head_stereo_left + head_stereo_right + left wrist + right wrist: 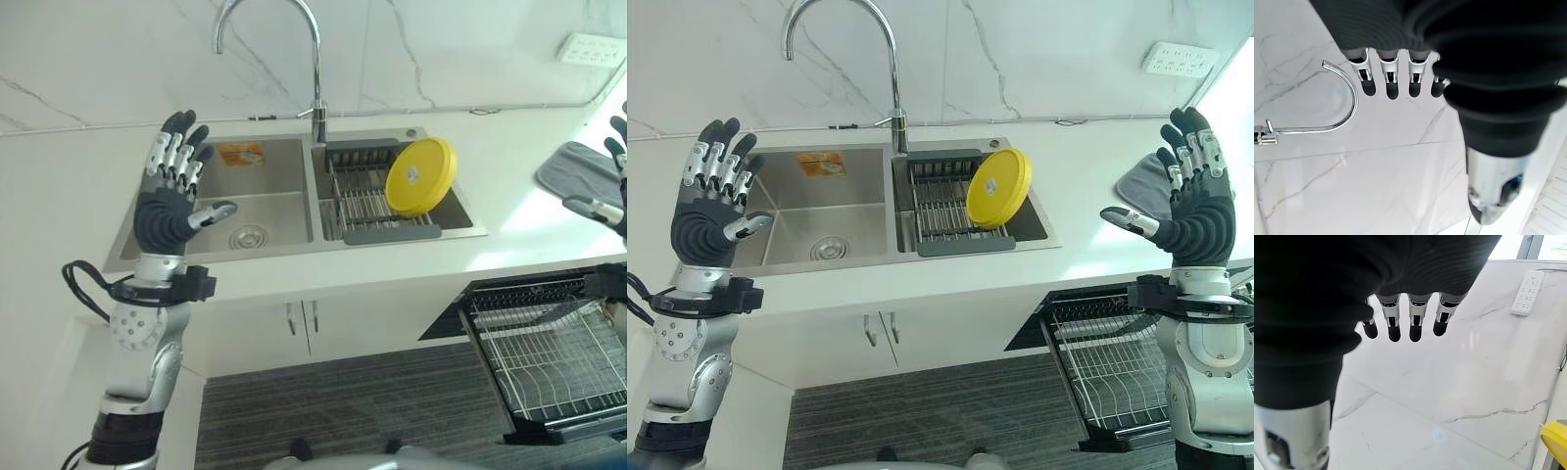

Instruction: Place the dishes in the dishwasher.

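Note:
A yellow plate leans on edge in the dish rack that sits in the right basin of the steel sink. The dishwasher's lower wire rack is pulled out at the lower right, below the counter, with nothing in it. My left hand is raised in front of the left basin, fingers straight and spread, holding nothing. My right hand is raised at the right above the dishwasher, also with straight fingers and nothing in it. Both hands are well apart from the plate.
A tall curved faucet rises behind the sink. A grey mat lies on the white counter at the right, and a power strip is on the marble wall. An orange label is stuck in the left basin.

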Motion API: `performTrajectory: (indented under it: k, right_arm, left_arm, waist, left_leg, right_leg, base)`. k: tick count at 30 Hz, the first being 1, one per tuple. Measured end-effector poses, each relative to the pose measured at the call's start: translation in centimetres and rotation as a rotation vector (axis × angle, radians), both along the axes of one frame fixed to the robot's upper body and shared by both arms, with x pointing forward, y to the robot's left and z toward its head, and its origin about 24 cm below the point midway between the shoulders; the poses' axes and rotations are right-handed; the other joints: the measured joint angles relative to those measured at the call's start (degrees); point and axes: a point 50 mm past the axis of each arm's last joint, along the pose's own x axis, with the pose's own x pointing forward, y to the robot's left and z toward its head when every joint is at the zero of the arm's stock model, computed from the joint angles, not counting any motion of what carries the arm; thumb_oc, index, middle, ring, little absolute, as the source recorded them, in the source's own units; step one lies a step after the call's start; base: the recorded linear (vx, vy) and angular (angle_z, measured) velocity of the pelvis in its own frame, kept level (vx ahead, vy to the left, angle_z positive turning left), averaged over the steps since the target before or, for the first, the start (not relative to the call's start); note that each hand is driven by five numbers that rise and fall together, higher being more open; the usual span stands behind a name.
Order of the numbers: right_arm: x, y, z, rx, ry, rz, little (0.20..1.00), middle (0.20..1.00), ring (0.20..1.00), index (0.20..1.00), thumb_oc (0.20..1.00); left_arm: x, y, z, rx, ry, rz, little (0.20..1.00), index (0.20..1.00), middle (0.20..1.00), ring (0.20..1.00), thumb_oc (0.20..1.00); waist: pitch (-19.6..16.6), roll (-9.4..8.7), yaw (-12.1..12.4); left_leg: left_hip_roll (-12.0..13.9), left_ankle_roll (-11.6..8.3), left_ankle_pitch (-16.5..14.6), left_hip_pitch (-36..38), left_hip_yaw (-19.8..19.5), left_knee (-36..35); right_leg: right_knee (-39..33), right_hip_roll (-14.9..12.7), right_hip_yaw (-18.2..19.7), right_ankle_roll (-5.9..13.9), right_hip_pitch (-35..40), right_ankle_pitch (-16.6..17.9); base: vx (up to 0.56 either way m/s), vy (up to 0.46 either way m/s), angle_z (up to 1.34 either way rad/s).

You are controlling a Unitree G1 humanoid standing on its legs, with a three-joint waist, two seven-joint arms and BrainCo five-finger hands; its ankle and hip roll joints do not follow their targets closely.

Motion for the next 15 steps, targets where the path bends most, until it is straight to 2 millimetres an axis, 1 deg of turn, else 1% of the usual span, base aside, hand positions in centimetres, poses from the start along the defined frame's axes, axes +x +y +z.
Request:
performTrajectory:
  k: [2,4,5,6,8,9,10,11,12,13,14,15]
  right_arm:
    - [0.0,0.1,0.1,-0.002,-0.004,0.002,1.0,1.0,1.0,1.0,1.0]
    - [-0.1,0.1,0.1,-0.003,-0.003,0.002,1.0,1.0,1.0,1.0,1.0]
    - [-0.1,0.0,0.0,-0.004,0.001,0.001,1.0,1.0,1.0,1.0,1.0]
    - [-0.1,0.0,-0.1,-0.005,0.005,0.003,1.0,1.0,1.0,1.0,1.0]
    - [-0.1,0.1,-0.1,-0.007,0.006,0.008,1.0,1.0,1.0,1.0,1.0]
    - [-0.1,0.1,-0.1,-0.007,0.006,0.008,1.0,1.0,1.0,1.0,1.0]
    - [-0.1,0.1,-0.1,-0.006,0.008,0.007,1.0,1.0,1.0,1.0,1.0]
    - [0.0,0.0,-0.1,-0.004,0.011,0.006,1.0,1.0,1.0,1.0,1.0]
    - [0.0,0.1,-0.2,-0.002,0.014,0.008,1.0,1.0,1.0,1.0,1.0]
    - [0.0,0.1,-0.4,0.002,0.02,0.008,1.0,1.0,1.0,1.0,1.0]
    - [0.2,0.3,-0.6,0.007,0.028,0.02,1.0,1.0,1.0,1.0,1.0]
    - [0.3,0.5,-0.8,0.006,0.037,0.027,1.0,1.0,1.0,1.0,1.0]
  left_arm:
    - [0.1,0.0,-0.1,0.001,0.01,0.0,1.0,1.0,1.0,1.0,1.0]
    - [0.1,0.0,0.0,0.006,0.013,0.0,1.0,1.0,1.0,1.0,1.0]
    - [0.1,-0.1,0.0,0.015,0.014,0.003,1.0,1.0,1.0,1.0,1.0]
    - [0.2,-0.1,0.1,0.03,0.016,0.006,1.0,1.0,1.0,1.0,1.0]
    - [0.2,0.0,0.3,0.05,0.016,0.008,1.0,1.0,1.0,1.0,1.0]
    - [0.2,0.0,0.3,0.054,0.017,0.006,1.0,1.0,1.0,1.0,1.0]
    - [0.2,-0.1,0.3,0.055,0.02,0.004,1.0,1.0,1.0,1.0,1.0]
    - [0.3,-0.1,0.2,0.056,0.028,0.0,1.0,1.0,1.0,1.0,1.0]
    - [0.3,-0.1,0.1,0.056,0.034,0.001,1.0,1.0,1.0,1.0,1.0]
    - [0.4,-0.1,0.0,0.057,0.045,0.004,1.0,1.0,1.0,1.0,1.0]
    - [0.2,0.1,-0.2,0.065,0.057,0.013,1.0,1.0,1.0,1.0,1.0]
    - [0.0,0.1,-0.9,0.048,0.081,0.015,1.0,1.0,1.0,1.0,1.0]
  waist:
    - [0.2,0.07,0.0]
    - [0.8,0.3,-0.1]
    - [0.8,0.08,0.0]
    - [1.2,-0.05,0.1]
    - [1.1,-1.37,0.5]
    - [1.1,-1.9,0.4]
    - [1.1,-1.95,0.4]
    - [1.1,-2.21,0.2]
    - [1.1,-2.42,0.0]
    - [0.9,-3.23,-0.1]
    - [1.1,-3.72,-0.1]
    - [1.2,-2.34,-0.3]
  left_leg:
    - [-0.4,0.32,-0.6,0.2,0.2,0.0]
    - [-0.4,1.21,-0.6,0.7,0.3,0.0]
    - [-0.4,1.22,-0.8,0.7,0.3,0.0]
    - [-0.4,1.26,-0.7,0.6,0.5,0.0]
    - [-0.4,1.35,-0.4,0.5,0.8,0.0]
    - [-0.4,1.06,-0.4,0.7,0.7,0.0]
    - [-0.3,0.73,-0.4,0.7,0.8,0.0]
    - [-0.3,-0.01,-0.6,0.9,0.7,0.0]
    - [-0.4,-0.61,-0.8,1.2,0.7,0.0]
    - [-0.3,-1.61,-1.0,2.1,0.9,0.0]
    - [-0.3,-3.34,-1.5,3.7,1.1,0.0]
    - [1.3,-4.79,-1.7,4.4,1.2,0.0]
  right_leg:
    - [4.4,-0.8,0.0,0.42,-2.1,-0.2]
    - [10.9,-1.7,0.2,0.69,-5.0,-0.4]
    - [12.2,-2.0,0.2,0.74,-5.8,-0.4]
    - [12.0,-2.5,-0.2,1.21,-6.4,-1.2]
    - [4.2,-2.4,-2.0,1.25,-4.8,-0.9]
    - [-0.5,-2.6,-3.0,1.3,-3.7,0.3]
    - [-4.4,-2.6,-3.1,1.33,-3.3,1.4]
    - [-10.2,-3.0,-3.1,1.11,-2.4,4.2]
    - [-11.7,-3.7,-3.2,0.95,-2.4,5.8]
    - [-12.5,-5.0,-4.3,1.39,-2.3,8.2]
    - [-12.2,-6.4,-5.9,2.39,-1.5,10.9]
    - [-12.2,-4.2,-6.1,2.14,-0.7,9.4]
  base:
    - [0.08,0.108,-0.05]
    - [0.07,0.037,0.03]
    - [0.08,-0.031,0.06]
    - [0.07,-0.063,-0.02]
    - [0.1,-0.123,-0.06]
    - [0.13,-0.18,-0.04]
    - [0.11,-0.165,0.01]
    - [0.12,-0.228,0.01]
    - [0.1,-0.255,0.01]
    - [0.07,-0.24,-0.05]
    - [0.08,-0.301,-0.12]
    - [0.07,-0.304,-0.16]
